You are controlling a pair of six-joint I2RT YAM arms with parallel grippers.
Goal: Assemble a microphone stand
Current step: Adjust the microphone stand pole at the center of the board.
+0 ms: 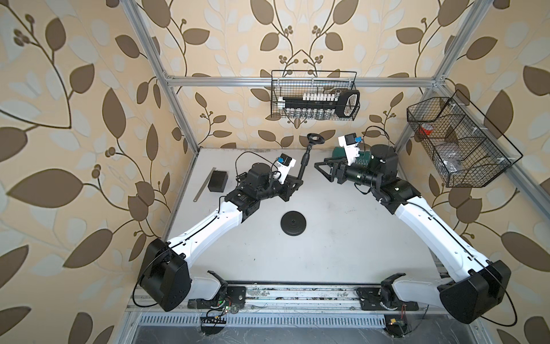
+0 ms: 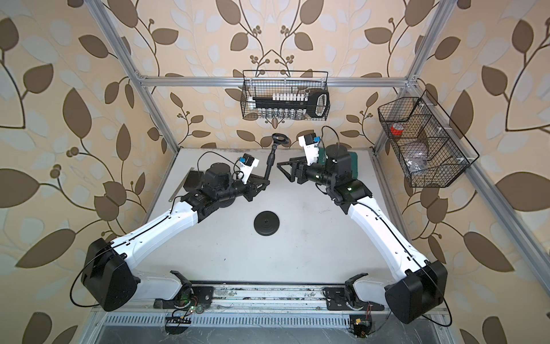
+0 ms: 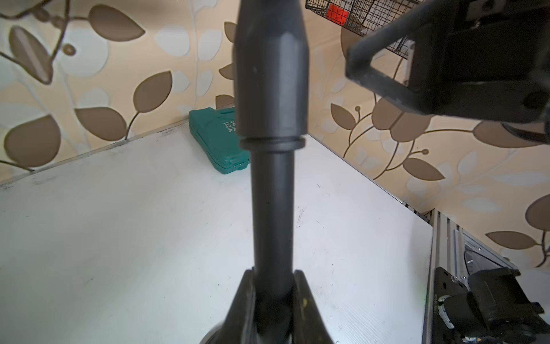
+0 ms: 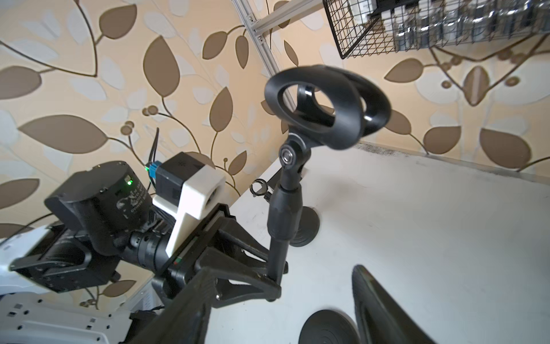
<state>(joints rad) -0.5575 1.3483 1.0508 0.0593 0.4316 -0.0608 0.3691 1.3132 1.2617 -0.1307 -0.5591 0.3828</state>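
Overhead, the left gripper (image 1: pixel 298 181) was clamped on the tilted pole's (image 1: pixel 305 161) low end, far of the base (image 1: pixel 294 223); the right gripper (image 1: pixel 323 168) gaped empty just beside; the pole likely needed plumbing over the base's centre hole.

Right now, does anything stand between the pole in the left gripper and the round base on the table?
Nothing visible does. The left gripper is shut on the pole, and only bare table lies between it and the round base. The open right gripper hangs beside the pole, not over the base.
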